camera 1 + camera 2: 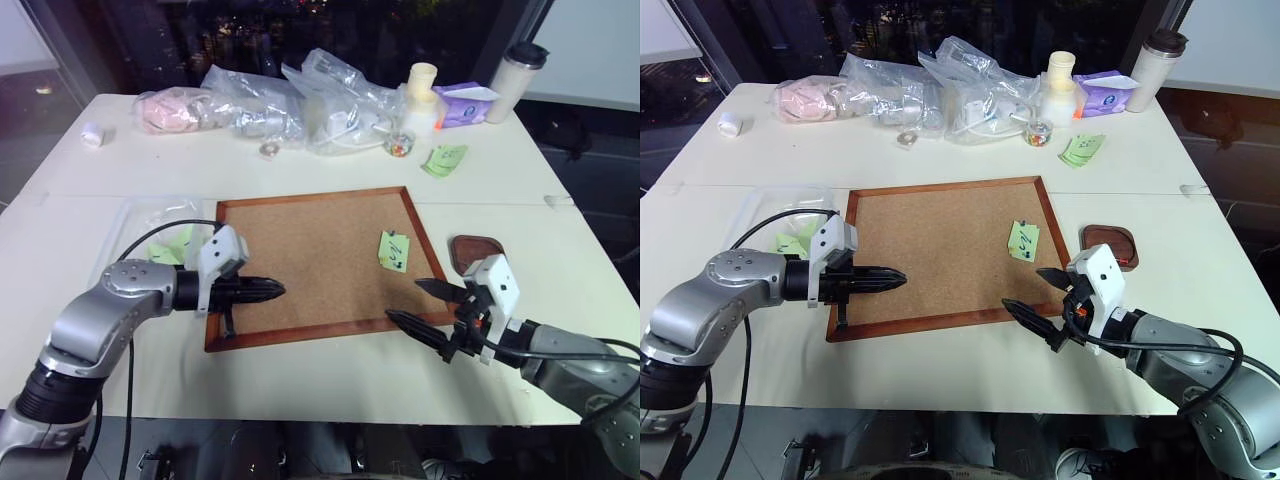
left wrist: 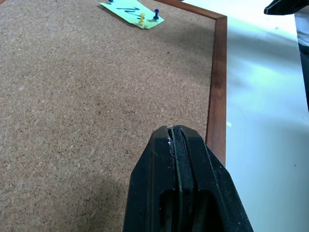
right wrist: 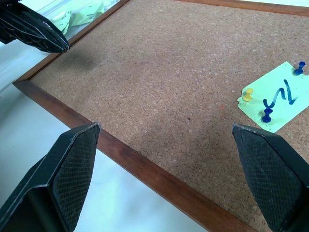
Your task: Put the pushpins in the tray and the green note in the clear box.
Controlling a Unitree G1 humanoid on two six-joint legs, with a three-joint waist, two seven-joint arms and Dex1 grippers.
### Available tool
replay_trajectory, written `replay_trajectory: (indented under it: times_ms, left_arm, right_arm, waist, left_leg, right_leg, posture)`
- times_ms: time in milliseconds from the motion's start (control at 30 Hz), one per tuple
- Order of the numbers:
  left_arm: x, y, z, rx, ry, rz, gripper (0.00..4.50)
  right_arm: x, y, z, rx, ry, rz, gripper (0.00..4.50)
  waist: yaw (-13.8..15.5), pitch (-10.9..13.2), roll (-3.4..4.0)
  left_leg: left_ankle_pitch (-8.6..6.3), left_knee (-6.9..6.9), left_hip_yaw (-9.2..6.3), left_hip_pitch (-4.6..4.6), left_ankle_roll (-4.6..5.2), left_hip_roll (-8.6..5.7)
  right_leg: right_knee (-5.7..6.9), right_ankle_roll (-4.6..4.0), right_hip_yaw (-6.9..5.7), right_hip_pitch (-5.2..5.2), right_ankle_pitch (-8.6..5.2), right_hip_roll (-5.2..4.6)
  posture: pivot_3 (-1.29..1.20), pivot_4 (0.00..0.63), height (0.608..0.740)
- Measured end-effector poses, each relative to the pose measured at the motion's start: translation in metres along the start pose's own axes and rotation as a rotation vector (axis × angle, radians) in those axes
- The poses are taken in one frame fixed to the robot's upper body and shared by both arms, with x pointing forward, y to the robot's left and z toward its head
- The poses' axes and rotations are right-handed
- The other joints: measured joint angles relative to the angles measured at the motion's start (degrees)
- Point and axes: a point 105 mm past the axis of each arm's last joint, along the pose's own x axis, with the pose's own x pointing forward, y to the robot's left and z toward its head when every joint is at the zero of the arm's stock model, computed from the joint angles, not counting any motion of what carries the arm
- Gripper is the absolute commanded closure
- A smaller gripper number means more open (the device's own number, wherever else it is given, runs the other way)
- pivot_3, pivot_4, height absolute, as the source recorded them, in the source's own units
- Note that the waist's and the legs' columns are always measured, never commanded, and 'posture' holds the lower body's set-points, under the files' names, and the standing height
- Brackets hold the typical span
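The green note (image 1: pixel 393 250) lies on the right part of the cork board (image 1: pixel 300 255), held by a yellow pushpin (image 3: pixel 247 94) and two blue pushpins (image 3: pixel 266 116). The dark reddish tray (image 1: pixel 478 252) sits on the table just right of the board. The clear box (image 1: pixel 135 212) stands left of the board with green paper inside. My left gripper (image 1: pixel 270 291) is shut and empty, hovering over the board's front left area and pointing right. My right gripper (image 1: pixel 404 300) is open and empty at the board's front right corner, a little in front of the note.
Crinkly plastic bags (image 1: pixel 290 100) and a pink bundle (image 1: pixel 170 108) line the table's far side. Near them are a white bottle (image 1: pixel 422 95), a purple pack (image 1: pixel 465 100), a tall cup (image 1: pixel 515 75), a small jar (image 1: pixel 399 143) and a loose pile of green notes (image 1: pixel 443 158).
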Motion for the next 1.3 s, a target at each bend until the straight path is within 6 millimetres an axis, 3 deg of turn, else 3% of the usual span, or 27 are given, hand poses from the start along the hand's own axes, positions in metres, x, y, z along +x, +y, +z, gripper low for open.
replay_trajectory:
  times_ms: [400, 500, 667, 733, 1000, 1167, 1267, 1300]
  left_arm:
    - [0.010, 0.015, 0.019, 0.086, -0.052, 0.060, 4.48]
    - [0.022, 0.020, 0.011, 0.110, -0.015, 0.063, 4.48]
    - [0.038, 0.031, -0.027, 0.095, 0.121, 0.076, 4.48]
    - [0.039, 0.034, -0.027, 0.133, 0.136, 0.070, 4.48]
    - [0.041, 0.036, -0.029, 0.189, 0.150, 0.048, 4.48]
    - [0.041, 0.035, -0.029, 0.185, 0.143, 0.055, 4.48]
    - [0.041, 0.034, -0.030, 0.181, 0.140, 0.065, 4.50]
    - [0.040, 0.034, -0.030, 0.180, 0.139, 0.071, 4.50]
  right_arm:
    - [0.007, -0.010, 0.009, 0.011, -0.035, -0.040, 0.00]
    - [0.014, -0.031, 0.018, -0.007, -0.075, -0.120, 0.00]
    - [0.033, -0.080, 0.026, -0.027, -0.113, -0.263, 0.00]
    - [0.045, -0.097, 0.028, -0.043, -0.114, -0.288, 0.00]
    - [0.084, -0.123, 0.017, -0.104, -0.065, -0.258, 0.00]
    - [0.097, -0.127, 0.013, -0.137, -0.049, -0.224, 0.00]
    - [0.100, -0.128, 0.011, -0.138, -0.042, -0.211, 0.75]
    - [0.102, -0.128, 0.008, -0.137, -0.038, -0.205, 1.39]
  waist:
    - [0.0, 0.0, 0.00]
    - [-0.1, 0.0, -0.01]
    - [-0.2, 0.0, 0.00]
    - [-0.1, 0.0, 0.01]
    - [-0.2, 0.0, 0.06]
    - [-0.2, 0.0, 0.07]
    - [-0.2, 0.0, 0.07]
    - [-0.3, 0.0, 0.07]
  left_leg:
    - [0.00, 0.02, 0.00, 0.00, 0.00, -0.02]
    - [0.00, 0.02, 0.03, 0.02, 0.00, -0.03]
    - [0.01, 0.00, 0.20, -0.03, 0.00, -0.02]
    - [0.01, 0.02, 0.27, -0.02, 0.00, -0.02]
    - [0.03, 0.08, 0.30, 0.06, -0.02, 0.00]
    - [0.03, 0.09, 0.30, 0.06, -0.03, 0.01]
    - [0.04, 0.08, 0.31, 0.06, -0.04, 0.01]
    - [0.04, 0.09, 0.31, 0.06, -0.04, 0.01]
  right_leg:
    - [0.00, 0.00, -0.01, 0.02, 0.00, 0.00]
    - [0.00, 0.00, -0.01, 0.02, 0.00, 0.01]
    - [0.01, 0.01, 0.00, -0.07, 0.00, 0.04]
    - [0.02, 0.01, 0.00, -0.07, 0.00, 0.03]
    - [0.09, 0.02, 0.00, 0.01, 0.01, 0.00]
    - [0.12, 0.02, 0.00, 0.01, 0.01, -0.01]
    - [0.13, 0.02, 0.00, 0.01, 0.01, -0.01]
    - [0.14, 0.02, 0.00, 0.01, 0.01, -0.01]
  posture:
    - [0.00, 0.150, 0.735]
    - [0.00, 0.150, 0.735]
    - [0.00, 0.150, 0.735]
    - [0.00, 0.150, 0.735]
    - [0.00, 0.150, 0.735]
    - [0.00, 0.150, 0.735]
    - [0.00, 0.150, 0.735]
    - [0.00, 0.150, 0.735]
